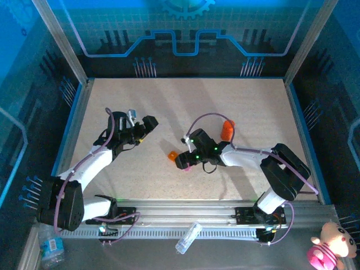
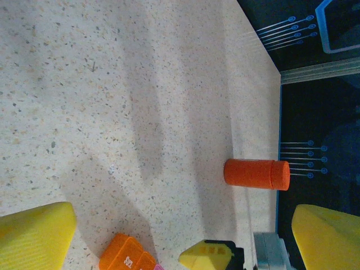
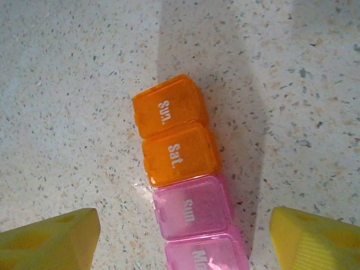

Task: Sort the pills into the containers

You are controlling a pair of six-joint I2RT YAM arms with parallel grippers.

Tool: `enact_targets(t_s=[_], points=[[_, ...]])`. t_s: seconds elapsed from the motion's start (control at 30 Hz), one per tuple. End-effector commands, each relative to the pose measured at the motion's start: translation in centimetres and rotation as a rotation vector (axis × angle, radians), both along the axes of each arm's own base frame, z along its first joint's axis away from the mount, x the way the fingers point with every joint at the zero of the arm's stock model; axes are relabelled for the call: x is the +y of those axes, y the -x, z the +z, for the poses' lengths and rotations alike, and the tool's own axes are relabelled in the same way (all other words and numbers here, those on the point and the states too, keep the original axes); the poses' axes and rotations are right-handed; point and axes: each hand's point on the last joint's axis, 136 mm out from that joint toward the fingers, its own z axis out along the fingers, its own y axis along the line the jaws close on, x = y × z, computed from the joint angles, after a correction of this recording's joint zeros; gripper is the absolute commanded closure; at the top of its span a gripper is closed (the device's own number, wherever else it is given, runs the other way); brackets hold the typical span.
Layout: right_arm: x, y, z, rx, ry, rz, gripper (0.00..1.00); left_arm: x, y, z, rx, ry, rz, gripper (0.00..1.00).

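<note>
R tool (image 3: 181,239) is open: its two yellow fingers (image 3: 48,239) stand wide apart, nothing gripped, and the strip (image 3: 185,174) lies on the worktop (image 3: 67,84) in the gap btw. them. The pink end of the strip is nearest to the tool and the orange end (Sat., Sun.) points away. All lids look shut.

I judge the step in hand to be taking hold of the strip, or holding it steady, so that a lid can be opened. To do it well:
- The strip sits a bit skewed to the finger line, so turn the wrist a little first, so both pads meet the long sides flat.
- Come down centred. If one finger touches first, such light plastic will prob. slide or spin away.
- Close slowly w/ low force; the thin walls can bend or pop out.

L tool (image 2: 180,236) is also open and empty, near the orange end. The bottle (image 2: 256,174) is well apart, away from the worktop edge.
</note>
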Motion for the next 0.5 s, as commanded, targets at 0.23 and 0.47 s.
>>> enact_targets(t_s=[0.23,0.47], points=[[1.1,0.5,-2.8,-0.087,0.186,0.112,0.21,1.0,-0.1,0.4,-0.015,-0.017,0.009,0.01],[1.1,0.3,-4.0,-0.088,0.214,0.116,0.27,1.0,-0.1,0.5,-0.013,-0.015,0.009,0.01]])
